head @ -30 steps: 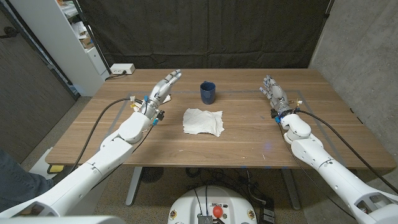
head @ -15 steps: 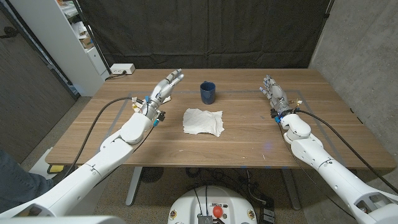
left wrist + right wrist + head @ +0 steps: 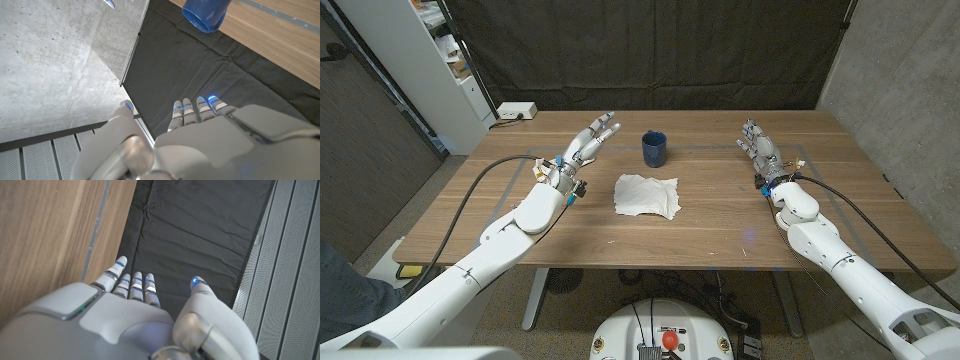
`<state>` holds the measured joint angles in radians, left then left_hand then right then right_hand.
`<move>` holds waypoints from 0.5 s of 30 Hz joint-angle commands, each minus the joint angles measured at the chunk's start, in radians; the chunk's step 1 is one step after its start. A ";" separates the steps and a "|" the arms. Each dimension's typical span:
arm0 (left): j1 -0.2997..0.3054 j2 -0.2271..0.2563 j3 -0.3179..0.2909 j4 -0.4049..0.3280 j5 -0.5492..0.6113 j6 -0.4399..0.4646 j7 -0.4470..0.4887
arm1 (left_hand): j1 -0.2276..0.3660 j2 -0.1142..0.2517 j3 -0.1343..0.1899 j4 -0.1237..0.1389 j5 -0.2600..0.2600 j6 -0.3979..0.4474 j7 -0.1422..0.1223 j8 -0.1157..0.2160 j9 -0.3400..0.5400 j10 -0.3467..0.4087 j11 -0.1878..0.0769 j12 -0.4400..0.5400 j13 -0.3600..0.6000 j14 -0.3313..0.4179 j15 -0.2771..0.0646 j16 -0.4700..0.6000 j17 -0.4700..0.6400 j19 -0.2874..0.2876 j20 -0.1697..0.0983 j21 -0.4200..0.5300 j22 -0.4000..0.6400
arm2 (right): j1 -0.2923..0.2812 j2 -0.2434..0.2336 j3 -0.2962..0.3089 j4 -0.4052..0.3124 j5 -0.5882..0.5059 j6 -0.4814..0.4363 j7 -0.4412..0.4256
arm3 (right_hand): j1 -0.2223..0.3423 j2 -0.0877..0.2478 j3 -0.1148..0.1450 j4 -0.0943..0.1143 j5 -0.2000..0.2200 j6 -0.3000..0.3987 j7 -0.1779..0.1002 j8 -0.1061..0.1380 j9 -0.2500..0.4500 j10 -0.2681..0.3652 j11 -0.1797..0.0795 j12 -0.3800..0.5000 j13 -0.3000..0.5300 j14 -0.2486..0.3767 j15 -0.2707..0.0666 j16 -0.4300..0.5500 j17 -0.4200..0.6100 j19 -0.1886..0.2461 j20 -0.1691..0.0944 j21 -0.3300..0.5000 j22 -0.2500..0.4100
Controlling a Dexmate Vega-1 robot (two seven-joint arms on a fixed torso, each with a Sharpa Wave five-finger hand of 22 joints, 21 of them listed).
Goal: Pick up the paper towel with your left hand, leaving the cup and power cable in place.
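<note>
Head view: wooden table (image 3: 720, 235) before black curtain (image 3: 650, 50), concrete wall (image 3: 905, 90)

Light was even and fairly bright from overhead, throwing only soft, short shadows under the cup (image 3: 654, 149) and paper towel (image 3: 646, 195) on the wooden table (image 3: 720, 220), with no hard glare, while both wrist views showed near hands soft and slightly blurred.

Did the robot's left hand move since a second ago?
Yes. The left hand has shifted a little toward the blue cup and the table's near edge. The paper towel lies untouched.
</note>
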<state>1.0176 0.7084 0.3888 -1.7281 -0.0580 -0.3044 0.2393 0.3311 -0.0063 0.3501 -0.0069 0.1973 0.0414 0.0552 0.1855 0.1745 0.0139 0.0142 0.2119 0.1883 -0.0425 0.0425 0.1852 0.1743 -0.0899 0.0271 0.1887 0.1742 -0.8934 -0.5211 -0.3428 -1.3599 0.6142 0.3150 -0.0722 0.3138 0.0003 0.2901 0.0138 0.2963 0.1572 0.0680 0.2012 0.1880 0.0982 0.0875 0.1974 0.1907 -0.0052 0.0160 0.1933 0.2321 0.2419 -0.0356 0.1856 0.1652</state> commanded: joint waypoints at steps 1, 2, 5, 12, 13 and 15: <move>0.022 0.017 0.002 -0.028 0.085 0.010 0.032 | 0.007 0.004 0.002 -0.008 -0.003 0.008 0.001 0.009 0.005 0.010 -0.003 0.006 0.004 0.007 0.003 0.005 0.005 -0.009 -0.003 0.005 0.003 | -0.010 -0.002 0.002 -0.018 -0.004 0.004 -0.008 | 0.005 0.011 0.005 -0.007 0.006 0.008 -0.001 0.000 0.004 0.009 0.001 0.003 0.003 0.002 0.002 0.008 0.003 0.004 0.010 0.005 0.005; 0.024 0.017 0.003 -0.030 0.091 0.011 0.036 | 0.008 0.005 0.003 -0.009 -0.003 0.008 0.001 0.009 0.005 0.012 -0.004 0.007 0.004 0.007 0.003 0.005 0.005 -0.009 -0.003 0.005 0.003 | -0.011 -0.001 0.003 -0.020 -0.002 0.003 -0.010 | 0.005 0.011 0.005 -0.007 0.006 0.008 -0.001 0.000 0.004 0.009 0.000 0.003 0.003 0.002 0.002 0.008 0.003 0.004 0.010 0.005 0.005; 0.029 0.020 0.005 -0.040 0.126 0.017 0.052 | 0.010 0.006 0.003 -0.010 -0.003 0.013 0.000 0.010 0.005 0.013 -0.007 0.007 0.004 0.008 0.002 0.005 0.005 -0.009 -0.003 0.005 0.003 | -0.011 0.002 0.003 -0.017 0.000 0.009 -0.004 | 0.005 0.012 0.005 -0.007 0.005 0.008 -0.003 0.000 0.004 0.009 0.000 0.003 0.003 0.003 0.003 0.009 0.002 0.004 0.010 0.005 0.005; 0.036 0.023 0.009 -0.054 0.181 0.027 0.077 | 0.014 0.008 0.005 -0.014 -0.003 0.018 -0.001 0.011 0.005 0.017 -0.007 0.007 0.004 0.010 0.001 0.006 0.005 -0.010 -0.002 0.005 0.003 | -0.011 0.006 0.001 -0.014 0.000 0.013 -0.003 | 0.007 0.013 0.005 -0.009 0.005 0.009 -0.002 0.000 0.004 0.011 0.001 0.004 0.003 0.006 0.003 0.009 0.000 0.009 0.010 0.006 0.005; 0.035 0.022 0.011 -0.052 0.187 0.025 0.080 | 0.014 0.009 0.005 -0.015 -0.003 0.019 -0.001 0.011 0.005 0.017 -0.007 0.007 0.004 0.010 0.000 0.005 0.005 -0.010 -0.003 0.005 0.003 | -0.012 0.008 0.001 -0.014 -0.001 0.014 -0.005 | 0.007 0.013 0.005 -0.009 0.005 0.009 -0.002 0.000 0.004 0.011 0.001 0.004 0.003 0.006 0.003 0.009 0.000 0.009 0.010 0.007 0.005; 0.036 0.019 0.013 -0.053 0.205 0.030 0.091 | 0.015 0.009 0.005 -0.015 -0.003 0.020 -0.003 0.011 0.005 0.018 -0.008 0.008 0.004 0.009 -0.001 0.005 0.004 -0.010 -0.003 0.005 0.003 | -0.011 0.009 0.000 -0.012 -0.002 0.015 -0.005 | 0.008 0.013 0.005 -0.010 0.005 0.012 -0.002 0.001 0.004 0.012 0.001 0.004 0.003 0.007 0.003 0.010 0.000 0.008 0.010 0.006 0.005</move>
<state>1.0434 0.7254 0.3929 -1.7655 0.0599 -0.2880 0.2883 0.3390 0.0015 0.3529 -0.0182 0.1973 0.0502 0.0533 0.1925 0.1745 0.0227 0.0053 0.2119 0.1883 -0.0386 0.0385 0.1852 0.1743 -0.0899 0.0271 0.1887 0.1742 -0.9021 -0.5194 -0.3420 -1.3733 0.6126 0.3212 -0.0767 0.3191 0.0056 0.2943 0.0096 0.2963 0.1572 0.0680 0.2013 0.1881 0.0982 0.0875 0.1974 0.1908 -0.0053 0.0160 0.1933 0.2322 0.2438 -0.0265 0.1856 0.1652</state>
